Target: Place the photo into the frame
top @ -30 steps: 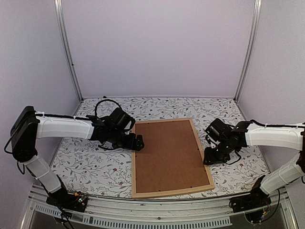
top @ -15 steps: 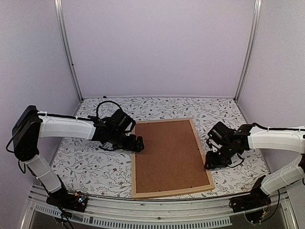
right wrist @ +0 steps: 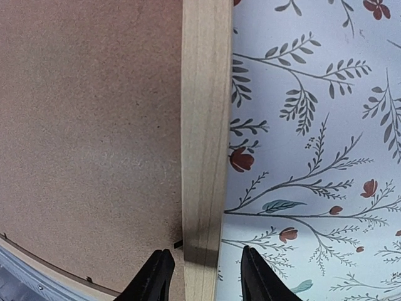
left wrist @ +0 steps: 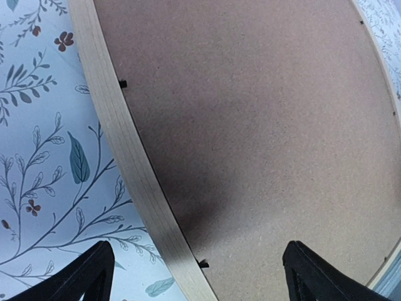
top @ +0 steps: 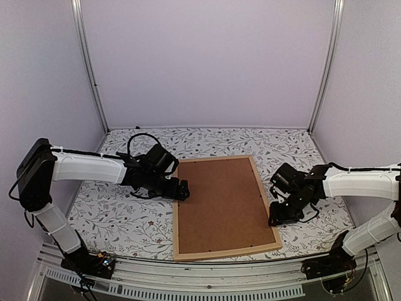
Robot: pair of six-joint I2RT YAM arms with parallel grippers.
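Note:
The frame of light wood lies face down mid-table, with the brown backing board filling it. The photo is hidden. My left gripper is open wide at the frame's left rail. In the left wrist view that gripper straddles the rail, one finger over the cloth and one over the board. My right gripper is at the right rail. In the right wrist view this gripper is open, with the rail between its fingers and a small gap on each side.
A floral cloth covers the table. Small black tabs sit along the frame's inner edge over the board, one near my right fingers. Metal posts and lilac walls enclose the back. The table's metal front edge lies just below the frame.
My right gripper has dropped a little and slid toward the near end of the right rail. The left gripper has barely moved. The frame has stayed put.

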